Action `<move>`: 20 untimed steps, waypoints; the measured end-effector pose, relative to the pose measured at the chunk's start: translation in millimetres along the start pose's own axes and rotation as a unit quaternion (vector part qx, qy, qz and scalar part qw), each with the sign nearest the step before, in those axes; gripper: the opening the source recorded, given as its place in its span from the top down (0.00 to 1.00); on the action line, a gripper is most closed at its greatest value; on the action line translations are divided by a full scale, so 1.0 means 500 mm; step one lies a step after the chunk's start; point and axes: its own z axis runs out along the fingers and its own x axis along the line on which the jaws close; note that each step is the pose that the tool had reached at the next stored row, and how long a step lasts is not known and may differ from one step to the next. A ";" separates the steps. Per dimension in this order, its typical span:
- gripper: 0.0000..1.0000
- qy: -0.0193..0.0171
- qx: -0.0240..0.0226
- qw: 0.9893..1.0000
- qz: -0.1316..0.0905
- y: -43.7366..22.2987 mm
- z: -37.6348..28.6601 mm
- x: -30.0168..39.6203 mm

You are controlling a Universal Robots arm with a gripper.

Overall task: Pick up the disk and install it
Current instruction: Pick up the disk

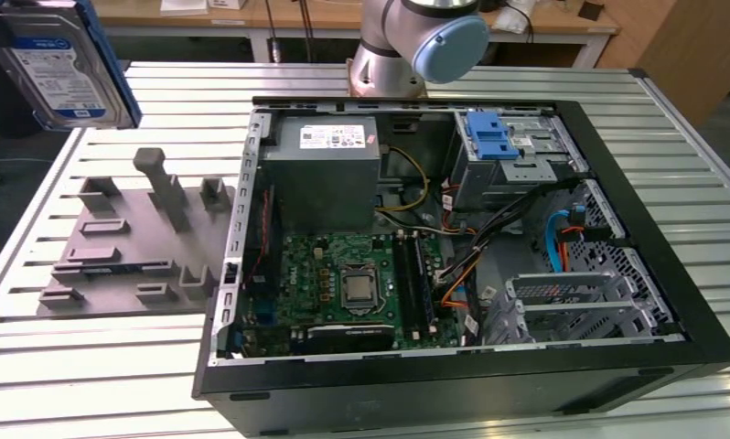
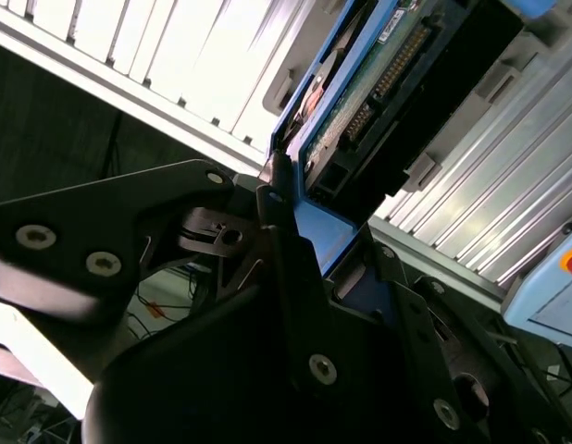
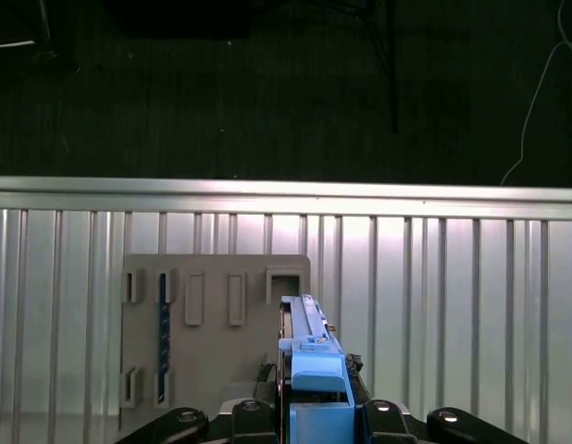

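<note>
Slatted table (image 1: 84,366) | one disk (image 1: 60,69) clamped in jaws | one rack (image 1: 121,251) | one computer case (image 1: 463,389)

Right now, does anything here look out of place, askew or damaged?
Nothing stands out. The disk is held in the gripper over the grey holder, and the open computer case shows no visible damage.

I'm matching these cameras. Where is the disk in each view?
Exterior view: disk, label showing, at the exterior view's upper left.
First wrist view: disk edge-on, before the grey holder.
Second wrist view: disk close up, circuit board showing.
Shared landmark: the slatted table.
</note>
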 end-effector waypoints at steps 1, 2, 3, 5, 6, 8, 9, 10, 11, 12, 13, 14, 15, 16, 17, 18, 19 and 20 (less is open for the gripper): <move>0.64 0.000 0.000 1.000 0.000 0.000 -0.002 0.000; 0.64 0.000 0.000 1.000 0.000 0.000 -0.004 0.000; 0.64 0.000 0.000 1.000 0.000 0.000 -0.006 0.000; 0.64 0.000 0.000 1.000 0.000 0.000 -0.011 0.000; 0.64 0.000 0.000 1.000 0.000 0.000 -0.013 0.000; 0.64 0.000 0.000 1.000 0.000 0.000 -0.017 0.000; 0.64 0.000 0.000 1.000 0.000 0.000 -0.019 0.000; 0.64 0.000 0.000 1.000 0.000 0.000 -0.021 0.000; 0.64 0.000 0.000 1.000 0.000 0.000 -0.023 0.000; 0.64 0.000 0.000 1.000 0.000 0.000 -0.025 0.000; 0.64 0.000 0.000 1.000 0.000 0.000 -0.027 0.000; 0.64 0.000 0.000 1.000 0.000 0.001 -0.028 0.000; 0.64 0.000 0.000 1.000 0.000 0.001 -0.030 0.000; 0.64 0.000 0.000 1.000 0.000 0.001 -0.031 -0.001; 0.64 0.000 0.000 1.000 0.000 0.001 -0.033 -0.001; 0.64 0.000 0.000 1.000 0.000 0.001 -0.034 -0.001; 0.64 0.000 0.000 1.000 0.000 0.001 -0.036 -0.001; 0.64 0.000 0.000 1.000 0.000 0.001 -0.038 -0.001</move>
